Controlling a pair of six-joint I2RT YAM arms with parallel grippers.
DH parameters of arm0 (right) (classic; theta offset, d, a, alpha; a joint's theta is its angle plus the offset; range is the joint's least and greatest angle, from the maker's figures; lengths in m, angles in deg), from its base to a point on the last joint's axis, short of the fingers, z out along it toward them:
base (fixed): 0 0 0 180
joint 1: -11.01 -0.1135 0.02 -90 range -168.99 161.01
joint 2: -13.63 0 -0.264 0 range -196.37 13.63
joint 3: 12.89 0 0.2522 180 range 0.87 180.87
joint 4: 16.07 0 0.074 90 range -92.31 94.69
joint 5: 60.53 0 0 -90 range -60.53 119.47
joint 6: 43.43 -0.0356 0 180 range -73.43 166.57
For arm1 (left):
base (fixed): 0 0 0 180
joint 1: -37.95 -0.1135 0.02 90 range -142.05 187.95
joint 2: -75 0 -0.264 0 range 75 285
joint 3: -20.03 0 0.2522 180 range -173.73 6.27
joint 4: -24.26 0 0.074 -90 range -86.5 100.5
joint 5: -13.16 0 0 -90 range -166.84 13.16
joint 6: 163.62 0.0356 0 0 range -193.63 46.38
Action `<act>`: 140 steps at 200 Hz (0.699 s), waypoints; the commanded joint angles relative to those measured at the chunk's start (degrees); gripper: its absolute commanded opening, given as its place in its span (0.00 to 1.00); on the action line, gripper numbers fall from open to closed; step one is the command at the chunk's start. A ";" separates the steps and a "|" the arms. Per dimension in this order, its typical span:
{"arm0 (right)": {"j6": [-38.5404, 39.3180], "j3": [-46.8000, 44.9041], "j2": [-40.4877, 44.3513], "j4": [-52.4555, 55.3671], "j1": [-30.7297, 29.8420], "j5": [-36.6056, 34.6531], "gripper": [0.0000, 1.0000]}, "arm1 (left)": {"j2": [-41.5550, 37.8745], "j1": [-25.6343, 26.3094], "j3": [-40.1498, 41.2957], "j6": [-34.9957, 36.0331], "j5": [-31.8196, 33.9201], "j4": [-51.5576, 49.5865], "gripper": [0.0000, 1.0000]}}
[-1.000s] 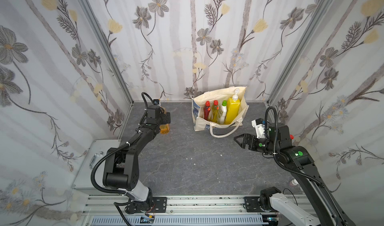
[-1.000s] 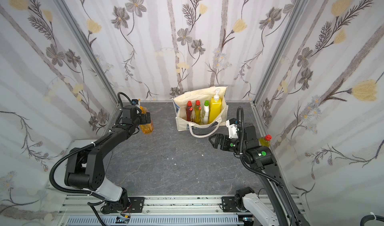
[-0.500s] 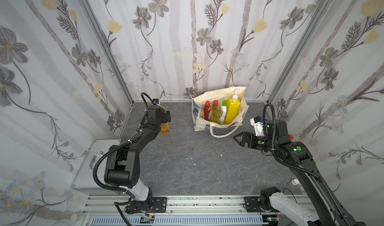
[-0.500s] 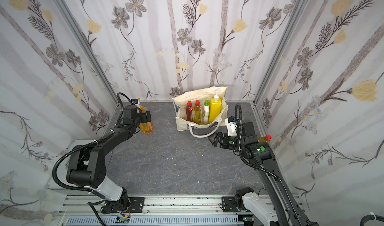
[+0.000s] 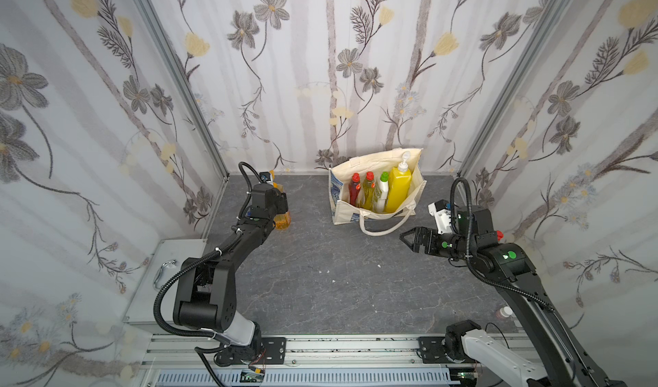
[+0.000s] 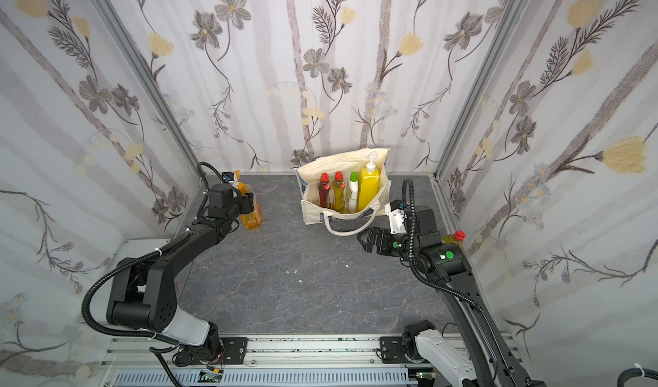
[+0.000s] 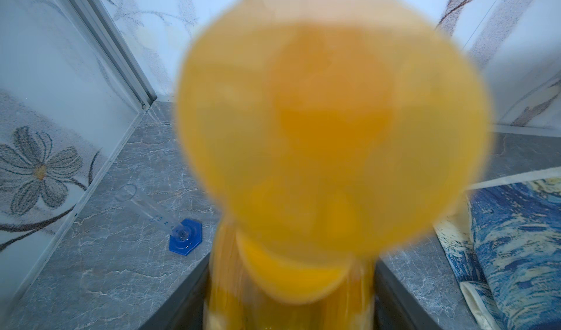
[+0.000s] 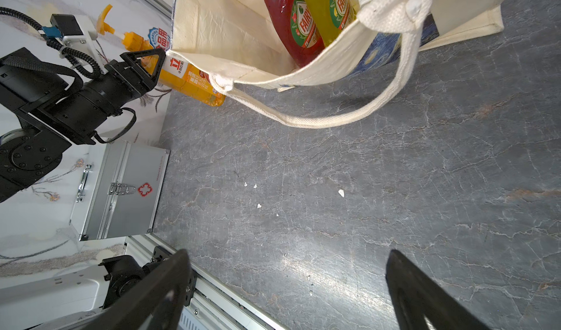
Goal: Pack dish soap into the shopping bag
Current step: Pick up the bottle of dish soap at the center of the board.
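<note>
Top views, starting at the near edge: aluminium rail (image 5: pixel 338 353) across bottom of frame. Lower left, just past it, flat silver metal case (image 5: pixel 149 296) with a handle. Mid-frame, grey marbled tabletop (image 5: pixel 320 307) dotted with a few white scraps (image 5: pixel 333 281). Centre right, right gripper (image 5: pixel 406 238) over the tabletop, pointing frame-left, fingers spread wide, holding nothing. Just behind the black right arm (image 6: pixel 445 260), beside the right wall, yellow-green red-capped plastic bottle (image 6: pixel 454 238), mostly hidden. Centre left, left gripper (image 6: pixel 250 201) closing around upright orange translucent plastic pump bottle (image 6: pixel 253 219) standing on the tabletop; in left wrist view, blurred, dark fingers (image 7: pixel 188 298) flush against both its sides. Farthest, upper centre against the back wall, boxy cream canvas tote (image 5: pixel 349 215) with blue swirl print, open-topped, one cream handle (image 5: pixel 379 231) drooped onto the tabletop. Inside, upright in a row, frame-left to frame-right: red plastic bottle with red cap (image 5: pixel 354 189), yellow-green soap bottle with red cap (image 5: pixel 368 191), white green-capped bottle (image 5: pixel 382 189), tall yellow pump bottle (image 5: pixel 398 189).
</note>
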 commanded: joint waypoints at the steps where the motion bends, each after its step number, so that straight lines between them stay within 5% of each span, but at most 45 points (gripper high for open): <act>1: 0.62 -0.06 0.05 -0.28 0.09 -0.15 1.00 | -0.10 -0.03 -0.11 -0.63 -0.53 0.09 0.62; 119: -0.22 -0.83 1.40 -2.82 0.26 1.04 1.00 | -4.18 0.54 -7.88 -2.88 -2.66 -10.58 0.55; 140: -0.25 -1.51 1.76 -2.96 0.27 1.31 1.00 | -5.30 0.50 -7.40 -2.83 -2.91 -10.97 0.47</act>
